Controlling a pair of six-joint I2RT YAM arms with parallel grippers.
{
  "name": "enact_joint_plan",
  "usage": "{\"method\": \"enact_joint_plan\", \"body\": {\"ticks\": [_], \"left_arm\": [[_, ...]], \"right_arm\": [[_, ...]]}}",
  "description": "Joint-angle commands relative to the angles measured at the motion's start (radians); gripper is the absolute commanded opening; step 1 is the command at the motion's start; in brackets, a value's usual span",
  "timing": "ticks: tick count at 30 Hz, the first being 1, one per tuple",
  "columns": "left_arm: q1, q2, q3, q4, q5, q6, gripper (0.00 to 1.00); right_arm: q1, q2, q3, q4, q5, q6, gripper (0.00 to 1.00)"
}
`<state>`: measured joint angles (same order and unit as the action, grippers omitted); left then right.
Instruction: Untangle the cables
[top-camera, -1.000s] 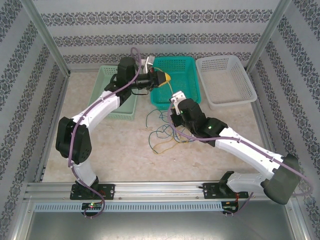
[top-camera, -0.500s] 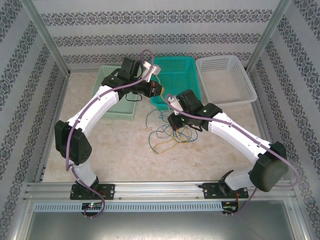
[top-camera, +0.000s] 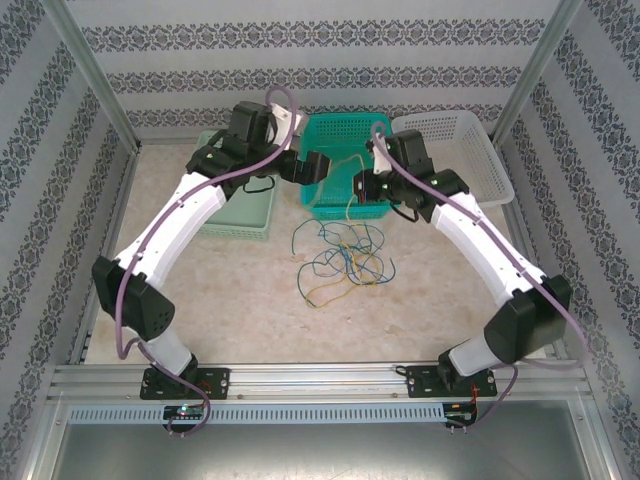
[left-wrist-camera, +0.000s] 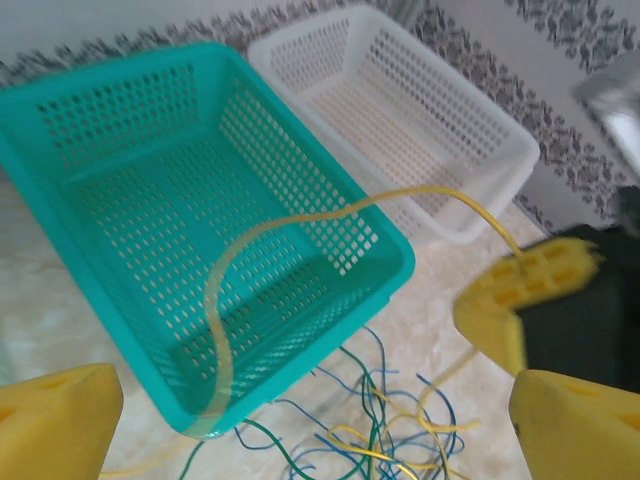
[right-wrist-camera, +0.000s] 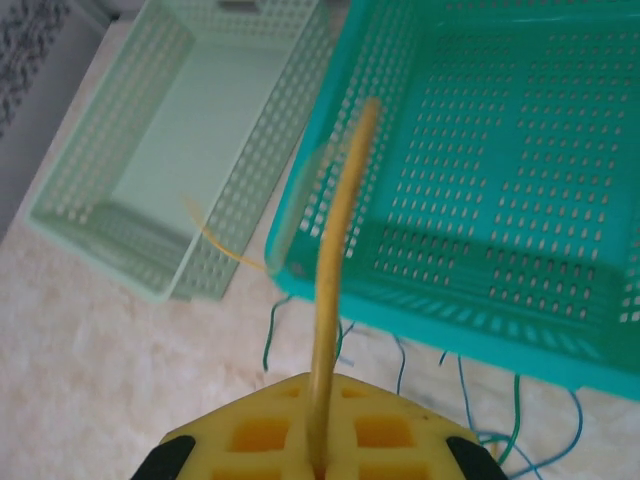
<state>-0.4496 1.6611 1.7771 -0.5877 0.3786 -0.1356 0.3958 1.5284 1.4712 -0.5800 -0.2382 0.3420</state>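
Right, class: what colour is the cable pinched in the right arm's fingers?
Yellow. The cable shows best in the right wrist view.

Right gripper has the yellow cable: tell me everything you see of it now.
The yellow cable is a thin, glossy, limp wire, pinched in the shut right gripper. Above the grip it arches over the near corner of the teal basket, then drops past that corner toward the table; whether it touches the basket is unclear. Below the grip it hangs into the tangle of blue and green cables. The open left gripper is not holding it.
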Motion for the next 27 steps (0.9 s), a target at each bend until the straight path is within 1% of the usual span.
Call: {"method": "enact_joint_plan", "body": {"ticks": [1, 5, 8, 12, 15, 19, 23, 27], "left_arm": [[0.002, -0.089, -0.060, 0.044, -0.064, -0.020, 1.00], [0.002, -0.152, -0.158, 0.077, -0.084, -0.038, 1.00], [0.010, -0.182, -0.224, 0.086, -0.096, -0.046, 1.00], [0.026, -0.200, -0.272, 0.090, -0.088, -0.066, 1.00], [0.039, -0.213, -0.301, 0.104, -0.076, -0.080, 1.00], [0.051, -0.228, -0.327, 0.107, -0.066, -0.084, 1.00], [0.059, -0.240, -0.349, 0.109, -0.062, -0.089, 1.00], [0.067, -0.242, -0.369, 0.112, -0.061, -0.098, 1.00]], "right_arm": [[-0.019, 0.070, 0.088, 0.028, -0.012, 0.072, 0.00], [-0.039, 0.130, 0.152, 0.090, 0.003, 0.121, 0.00], [-0.048, 0.170, 0.187, 0.113, 0.057, 0.125, 0.00], [-0.057, 0.233, 0.222, 0.119, 0.126, 0.108, 0.00], [-0.073, 0.296, 0.241, 0.122, 0.115, 0.102, 0.00], [-0.085, 0.399, 0.297, 0.079, 0.083, 0.053, 0.00], [-0.096, 0.466, 0.299, 0.074, 0.069, 0.016, 0.00], [-0.105, 0.510, 0.286, 0.047, 0.083, 0.025, 0.00]]}}
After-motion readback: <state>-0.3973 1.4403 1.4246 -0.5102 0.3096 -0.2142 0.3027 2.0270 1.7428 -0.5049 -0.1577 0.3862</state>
